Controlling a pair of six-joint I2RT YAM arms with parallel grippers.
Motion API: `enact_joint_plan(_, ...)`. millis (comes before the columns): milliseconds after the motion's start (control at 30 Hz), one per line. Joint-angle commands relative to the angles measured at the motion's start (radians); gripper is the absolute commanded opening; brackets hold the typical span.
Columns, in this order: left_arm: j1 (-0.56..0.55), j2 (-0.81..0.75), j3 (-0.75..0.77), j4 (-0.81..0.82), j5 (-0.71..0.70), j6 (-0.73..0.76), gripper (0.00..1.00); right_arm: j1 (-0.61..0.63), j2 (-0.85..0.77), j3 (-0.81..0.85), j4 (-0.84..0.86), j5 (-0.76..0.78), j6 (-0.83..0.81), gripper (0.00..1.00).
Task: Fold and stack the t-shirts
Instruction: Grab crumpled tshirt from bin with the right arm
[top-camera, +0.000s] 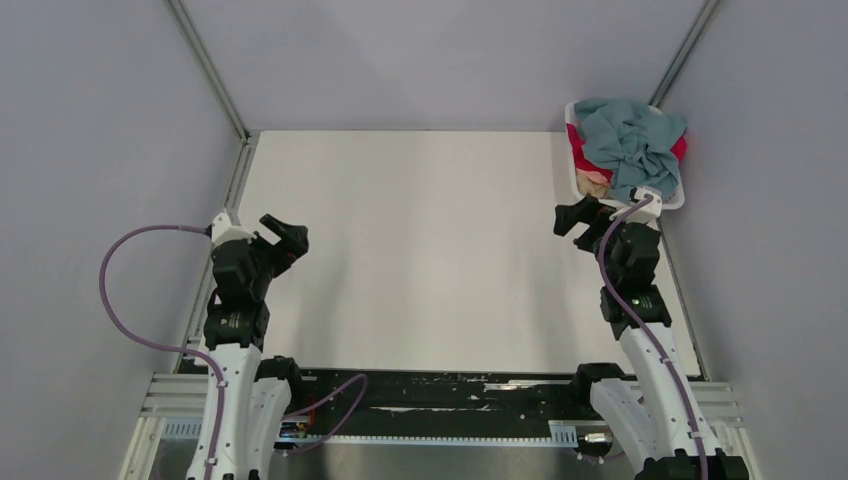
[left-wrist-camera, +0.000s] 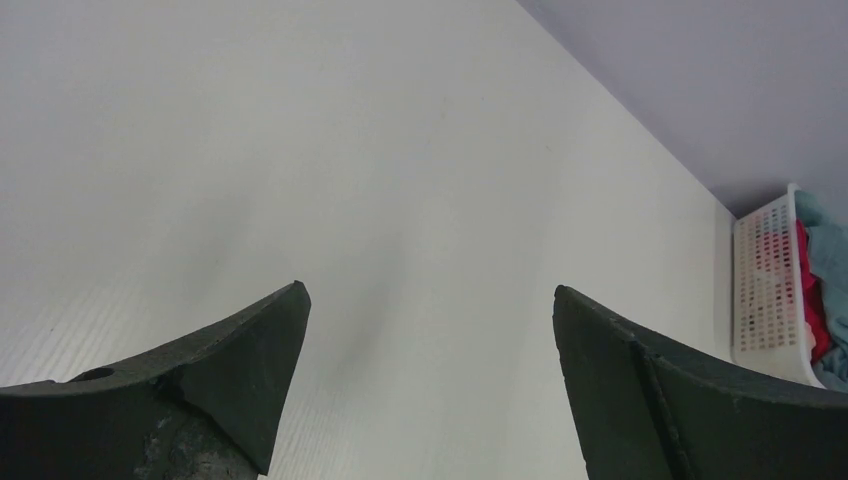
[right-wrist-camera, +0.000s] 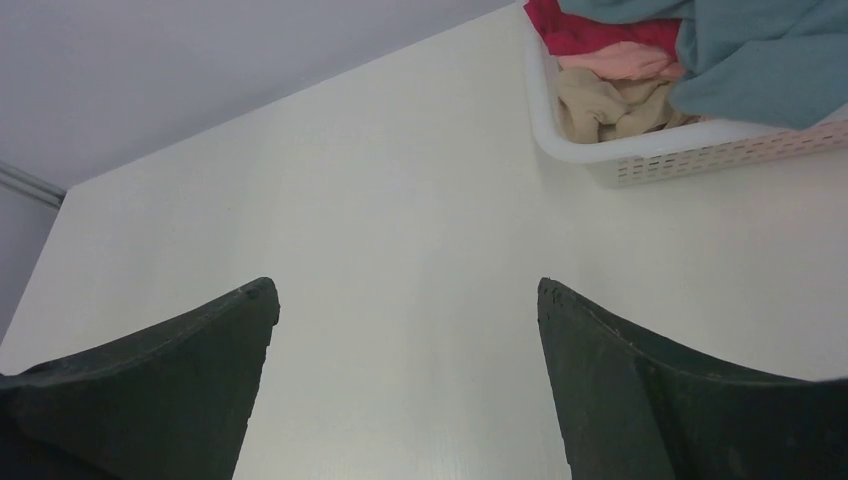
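Top external, t-shirts (top-camera: 628, 150) crumpled in basket (top-camera: 571, 180) — teal over red, peach

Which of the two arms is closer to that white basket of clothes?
The right. The right gripper hovers open just short of the basket; the left gripper, also open, is far across the table, near its left edge.

- You have no lettering, label, brand, number or sign to read in any of the three views.
- The t-shirts (top-camera: 630, 140) in the basket (right-wrist-camera: 700, 155) show you plain cloth only.
- The black rail (top-camera: 430, 395) between the arm bases carries pale flecks, too small for you to tell as writing.
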Motion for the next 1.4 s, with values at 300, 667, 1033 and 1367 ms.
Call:
enact_joint_plan(300, 0.007, 0.064, 0.010, 0.099, 0.060, 0.026, 1.00, 0.002, 0.232, 0.341, -0.136, 0.279, -0.061, 1.00)
enact_joint_plan(667, 0.007, 0.147, -0.009, 0.157, 0.085, 0.042, 1.00, -0.142, 0.724, 0.790, -0.159, 0.289, -0.165, 1.00)
enact_joint_plan(1033, 0.007, 0.157, -0.022, 0.162, 0.049, 0.045, 1.00, -0.285, 1.141, 1.104, -0.177, 0.233, -0.225, 1.00)
enact_joint_plan(1367, 0.007, 0.192, -0.020, 0.163, 0.024, 0.045, 1.00, -0.294, 1.362, 1.301, -0.218, 0.233, -0.271, 0.55)
